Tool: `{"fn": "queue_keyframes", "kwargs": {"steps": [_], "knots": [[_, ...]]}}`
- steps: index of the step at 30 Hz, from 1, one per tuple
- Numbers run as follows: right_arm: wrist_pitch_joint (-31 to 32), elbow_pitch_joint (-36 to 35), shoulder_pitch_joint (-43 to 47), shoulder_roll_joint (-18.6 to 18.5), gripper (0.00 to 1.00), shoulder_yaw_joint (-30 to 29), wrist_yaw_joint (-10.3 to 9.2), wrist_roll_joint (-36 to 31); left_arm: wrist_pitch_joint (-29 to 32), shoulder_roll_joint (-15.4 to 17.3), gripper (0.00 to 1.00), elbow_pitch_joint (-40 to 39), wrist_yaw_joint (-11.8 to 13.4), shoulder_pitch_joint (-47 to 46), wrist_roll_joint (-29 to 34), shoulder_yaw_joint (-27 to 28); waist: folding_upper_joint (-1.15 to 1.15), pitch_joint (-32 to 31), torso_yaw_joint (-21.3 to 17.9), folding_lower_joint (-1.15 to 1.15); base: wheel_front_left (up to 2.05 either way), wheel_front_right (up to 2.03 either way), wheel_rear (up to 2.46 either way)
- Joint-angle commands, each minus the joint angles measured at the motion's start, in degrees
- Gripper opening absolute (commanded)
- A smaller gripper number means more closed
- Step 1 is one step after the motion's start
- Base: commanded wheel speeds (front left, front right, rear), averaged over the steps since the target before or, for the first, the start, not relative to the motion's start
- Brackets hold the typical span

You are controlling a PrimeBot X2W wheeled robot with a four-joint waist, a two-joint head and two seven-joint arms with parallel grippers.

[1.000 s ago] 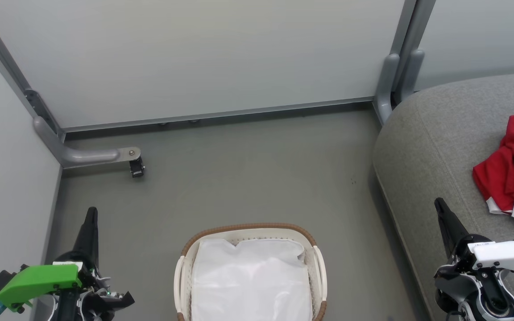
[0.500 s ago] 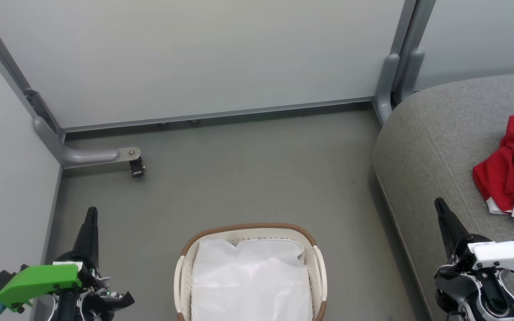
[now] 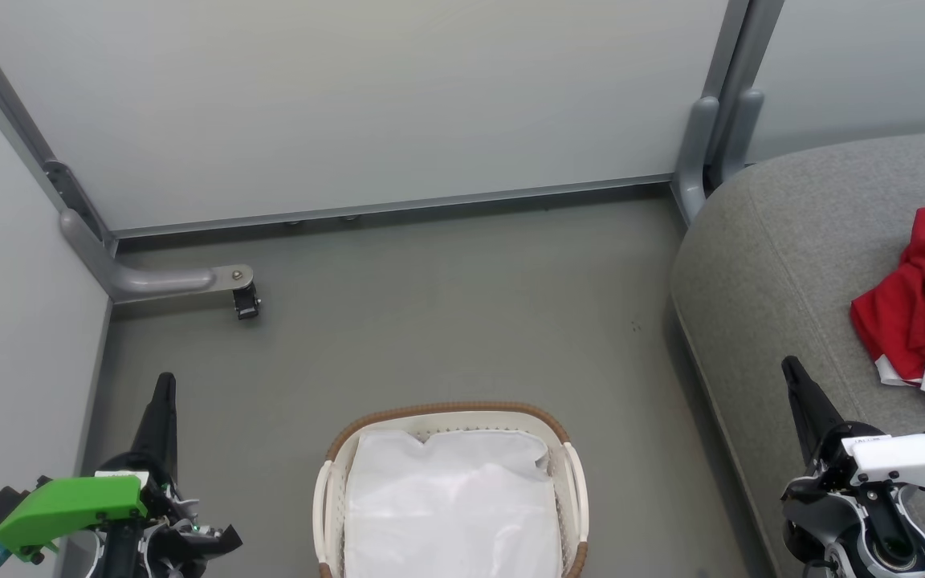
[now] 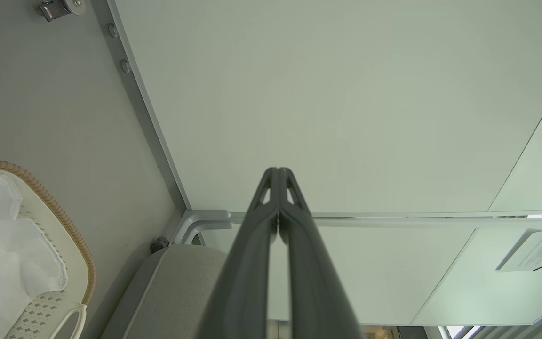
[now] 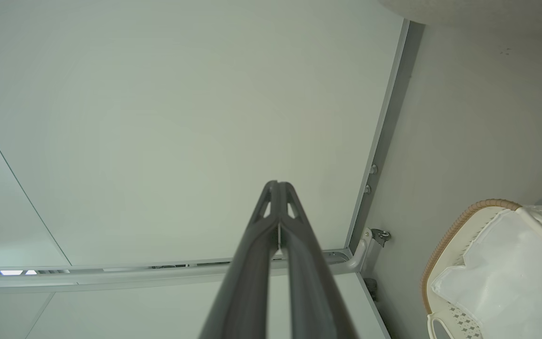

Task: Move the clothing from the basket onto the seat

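Your left end effector [image 3: 164, 384] and right end effector [image 3: 791, 369] are pressed together, empty; the clothing [image 3: 924, 297] lies on the seat [image 3: 784, 241], so reaching into the basket [image 3: 450, 409] risks snagging its liner [image 3: 450, 506].

The left gripper [image 3: 164, 387] is held low and pointed up the head view, its two dark fingers [image 4: 252, 254] brought together with the tips touching and nothing gripped; a green wrist cover [image 3: 69, 504] is seen behind the fingers' base. The right gripper [image 3: 792, 371] is likewise closed tip to tip and empty, tilted slightly leftward, a white wrist cover [image 3: 908, 455] behind its fingers' base
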Motion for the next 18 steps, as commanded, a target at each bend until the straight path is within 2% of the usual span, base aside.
{"fn": "queue_keyframes", "kwargs": {"steps": [1,18], "knots": [[0.2,-0.1,0.6,-0.3,0.00,-0.1,-0.02,0.2,0.2,0.4,0.00,-0.1,-0.3,-0.6,-0.2,0.1,0.00,0.0,0.0,0.00,0.00,0.00,0.00],[0.2,-0.1,0.6,-0.3,0.00,-0.1,-0.02,0.2,0.2,0.4,0.00,-0.1,-0.3,-0.6,-0.2,0.1,0.00,0.0,0.0,0.00,0.00,0.00,0.00]]}}
